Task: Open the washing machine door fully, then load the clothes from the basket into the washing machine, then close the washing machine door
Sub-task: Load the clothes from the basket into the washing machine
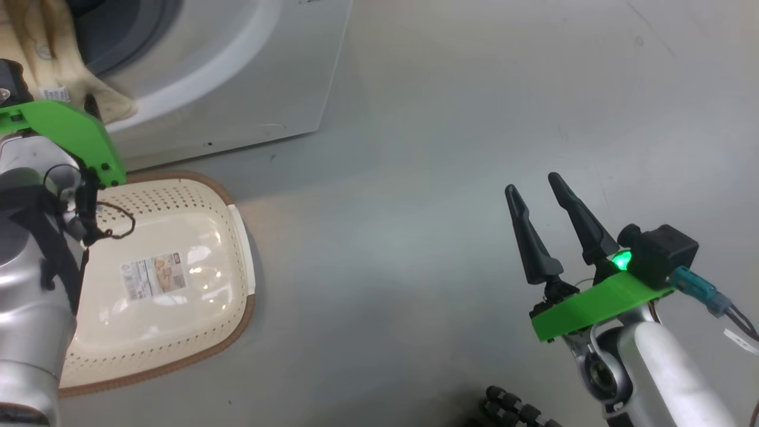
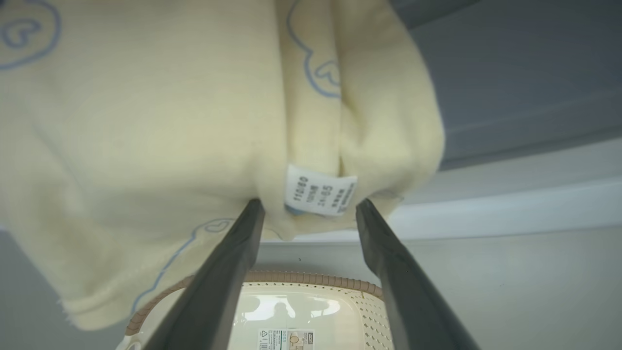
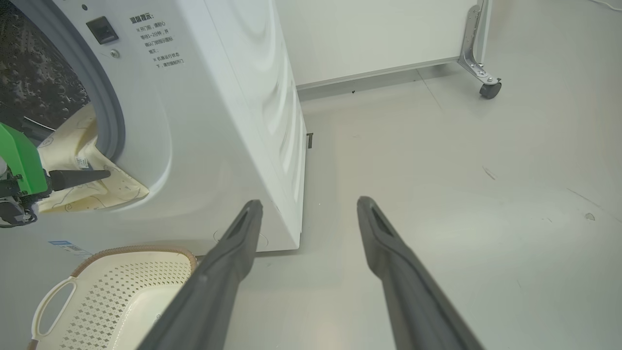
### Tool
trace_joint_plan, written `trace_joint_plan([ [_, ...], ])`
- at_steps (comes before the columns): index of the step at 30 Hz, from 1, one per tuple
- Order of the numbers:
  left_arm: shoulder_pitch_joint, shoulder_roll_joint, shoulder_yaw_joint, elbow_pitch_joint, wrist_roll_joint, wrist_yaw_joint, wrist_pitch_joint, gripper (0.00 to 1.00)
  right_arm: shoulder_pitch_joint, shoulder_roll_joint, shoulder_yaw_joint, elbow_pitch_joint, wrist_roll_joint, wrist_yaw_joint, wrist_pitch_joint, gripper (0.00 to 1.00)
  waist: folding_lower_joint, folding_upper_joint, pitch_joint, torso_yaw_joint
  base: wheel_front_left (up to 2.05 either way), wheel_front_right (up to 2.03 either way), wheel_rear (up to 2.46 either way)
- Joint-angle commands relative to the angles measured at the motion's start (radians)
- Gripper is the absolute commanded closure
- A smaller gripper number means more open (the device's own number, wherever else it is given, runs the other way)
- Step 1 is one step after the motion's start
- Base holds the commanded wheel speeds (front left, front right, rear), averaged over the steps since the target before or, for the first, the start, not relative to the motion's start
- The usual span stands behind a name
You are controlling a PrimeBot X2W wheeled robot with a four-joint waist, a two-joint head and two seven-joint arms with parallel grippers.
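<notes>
The washing machine (image 3: 218,121) stands with its mouth uncovered; the washing machine door is out of view. A pale-yellow garment of the clothes (image 2: 146,136) hangs out over the grey seal (image 3: 108,116) and the front lip. My left gripper (image 2: 308,210) is open right at that cloth, its white care tag (image 2: 320,194) between the spread fingertips, nothing pinched. The cream basket (image 1: 178,332) sits on the floor below with only its label showing inside. My right gripper (image 1: 536,188) hovers open over bare floor to the right of the washer.
Inside the machine I see the steel drum (image 3: 29,73). A white wheeled panel with a caster (image 3: 488,90) stands behind the washer. Grey floor (image 1: 445,118) stretches right of the machine and basket. A ribbed black cable (image 1: 516,409) lies at the bottom edge.
</notes>
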Motion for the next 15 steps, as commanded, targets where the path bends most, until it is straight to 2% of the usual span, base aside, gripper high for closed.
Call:
trace_joint_plan([
  [1, -0.047, 0.046, 0.03, -0.012, -0.005, 0.012, -0.001, 0.0, -0.014, -0.004, 0.02, -0.019, 0.01, 0.0, -0.017, 0.0, -0.0002, 0.0001, 0.016, -0.012, 0.0, 0.0, 0.0],
  [7, -0.09, 0.046, 0.037, 0.016, -0.007, 0.043, -0.022, 0.0, -0.025, -0.003, 0.024, -0.001, 0.017, 0.0, -0.032, 0.0, -0.0002, 0.0001, 0.027, -0.013, 0.0, 0.0, 0.0],
  [8, -0.095, 0.044, 0.038, 0.019, -0.009, 0.043, -0.023, 0.49, -0.026, -0.003, 0.024, 0.002, 0.017, 0.0, -0.033, 0.0, -0.0002, 0.0001, 0.028, -0.011, 0.0, 0.0, 0.0],
  [10, -0.102, 0.039, 0.032, 0.026, -0.011, 0.037, -0.016, 1.0, -0.028, -0.004, 0.022, 0.006, 0.017, 0.0, -0.035, 0.0, -0.0002, 0.0001, 0.028, -0.007, 0.0, 0.0, 0.0],
  [15, -0.113, 0.028, 0.017, 0.038, -0.016, 0.015, 0.022, 1.0, -0.033, -0.008, 0.018, 0.012, 0.016, 0.0, -0.038, 0.0, -0.0002, 0.0001, 0.026, 0.006, 0.0, 0.0, 0.0],
])
